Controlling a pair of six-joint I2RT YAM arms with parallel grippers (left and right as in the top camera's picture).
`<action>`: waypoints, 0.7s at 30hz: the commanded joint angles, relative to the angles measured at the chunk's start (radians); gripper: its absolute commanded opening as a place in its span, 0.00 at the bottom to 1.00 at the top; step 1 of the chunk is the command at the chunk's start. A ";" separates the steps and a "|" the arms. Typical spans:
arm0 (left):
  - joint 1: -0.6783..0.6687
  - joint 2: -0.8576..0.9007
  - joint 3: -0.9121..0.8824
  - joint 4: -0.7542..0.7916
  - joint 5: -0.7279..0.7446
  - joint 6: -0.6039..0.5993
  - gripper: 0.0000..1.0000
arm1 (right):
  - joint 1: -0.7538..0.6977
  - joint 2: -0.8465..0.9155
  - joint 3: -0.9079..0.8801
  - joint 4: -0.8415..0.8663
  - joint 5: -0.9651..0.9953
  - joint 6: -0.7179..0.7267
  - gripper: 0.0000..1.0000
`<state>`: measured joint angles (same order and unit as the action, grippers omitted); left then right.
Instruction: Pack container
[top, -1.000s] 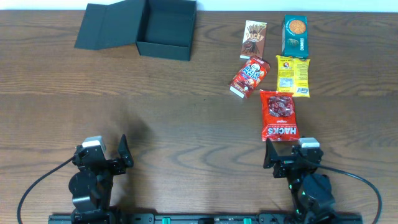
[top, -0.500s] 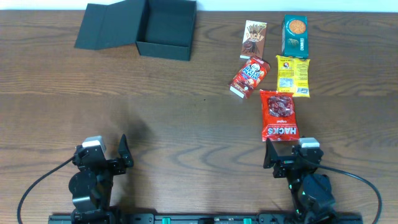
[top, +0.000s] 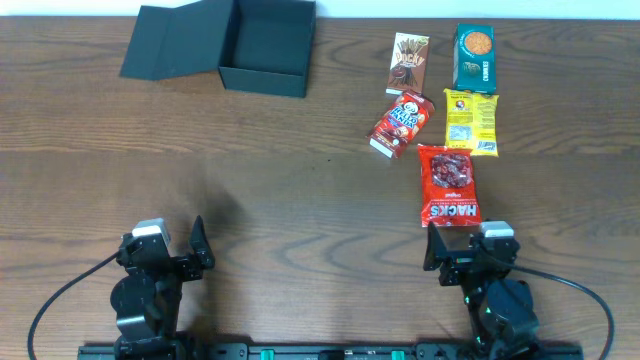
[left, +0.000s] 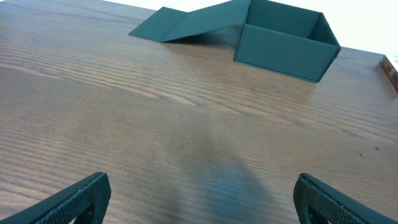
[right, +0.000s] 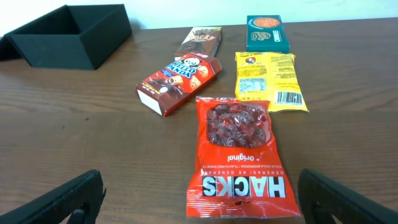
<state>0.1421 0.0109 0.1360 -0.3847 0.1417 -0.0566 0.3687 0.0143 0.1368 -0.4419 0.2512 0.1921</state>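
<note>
- The container (top: 265, 45) sits at the far edge of the desk (top: 300, 180), left of centre, its flap lid folded open.
- The left end effector (left: 202, 196) is spread wide, holding nothing.
- The right end effector (right: 205, 199) is also wide apart and unladen, near a red HACKS bag (right: 239, 155).

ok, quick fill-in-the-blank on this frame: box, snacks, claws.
1. The left claw and the right claw are both ____.
2. The container stands with its lid open and is ____ inside.
3. The red HACKS bag lies nearest the ____ claw.
4. Between the HACKS bag and the teal box lies a ____ packet.

Missing words: open; empty; right; yellow.
</note>
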 joint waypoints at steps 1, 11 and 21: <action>0.002 -0.006 -0.021 -0.002 -0.015 -0.014 0.95 | -0.008 -0.009 -0.010 -0.003 0.003 -0.017 0.99; 0.002 -0.006 -0.021 0.001 0.178 -0.235 0.95 | -0.008 -0.009 -0.010 -0.003 0.003 -0.017 0.99; 0.002 -0.006 -0.021 0.009 0.298 -0.378 0.95 | -0.008 -0.009 -0.010 -0.003 0.003 -0.017 0.99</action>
<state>0.1421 0.0109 0.1360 -0.3820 0.3782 -0.3878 0.3687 0.0143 0.1368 -0.4419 0.2512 0.1921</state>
